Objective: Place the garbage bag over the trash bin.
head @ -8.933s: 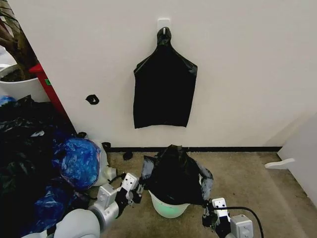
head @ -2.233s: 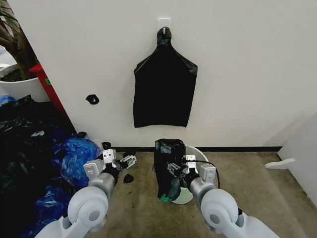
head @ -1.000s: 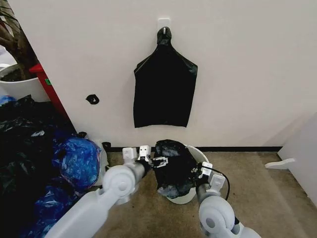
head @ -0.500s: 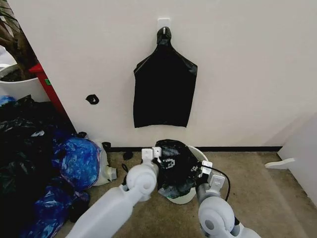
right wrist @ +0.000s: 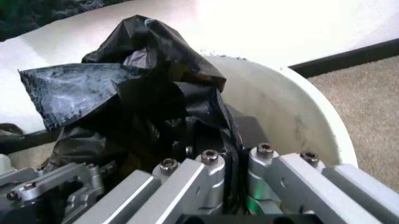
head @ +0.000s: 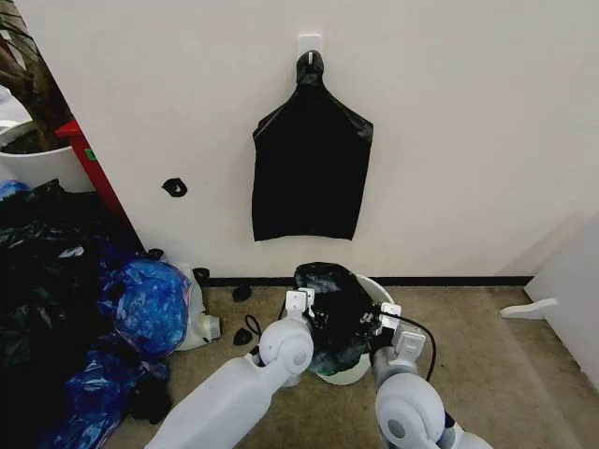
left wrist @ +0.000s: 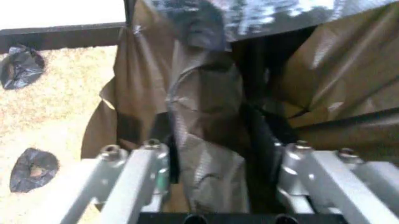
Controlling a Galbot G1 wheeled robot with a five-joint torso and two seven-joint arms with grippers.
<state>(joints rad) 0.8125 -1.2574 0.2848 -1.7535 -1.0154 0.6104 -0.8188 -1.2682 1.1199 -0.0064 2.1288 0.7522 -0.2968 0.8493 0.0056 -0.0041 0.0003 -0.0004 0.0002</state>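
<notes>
The cream-white trash bin (head: 376, 292) stands tilted on the carpet by the wall. The glossy black garbage bag (head: 332, 304) is bunched over its left side and mouth. My left gripper (head: 301, 303) is pressed against the bag's left flank. In the left wrist view its fingers (left wrist: 145, 161) stand partly open, with a fold of the bag (left wrist: 206, 140) between them. My right gripper (head: 380, 320) is at the bin's right rim. In the right wrist view that gripper (right wrist: 237, 161) is shut on the bag (right wrist: 143, 93), just inside the bin's wall (right wrist: 293, 116).
A flat black bag bundle (head: 309, 178) hangs from a wall hook above the bin. Heaped blue and black bags (head: 94, 318) fill the left floor, below a white plant pot (head: 28, 164). Black scraps (head: 248, 332) lie on the carpet. A white panel (head: 571, 281) stands at right.
My left arm has swung in from the left floor to the bag's left side. The right gripper has moved to the bin's rim. The bag sits bunched on the bin.
</notes>
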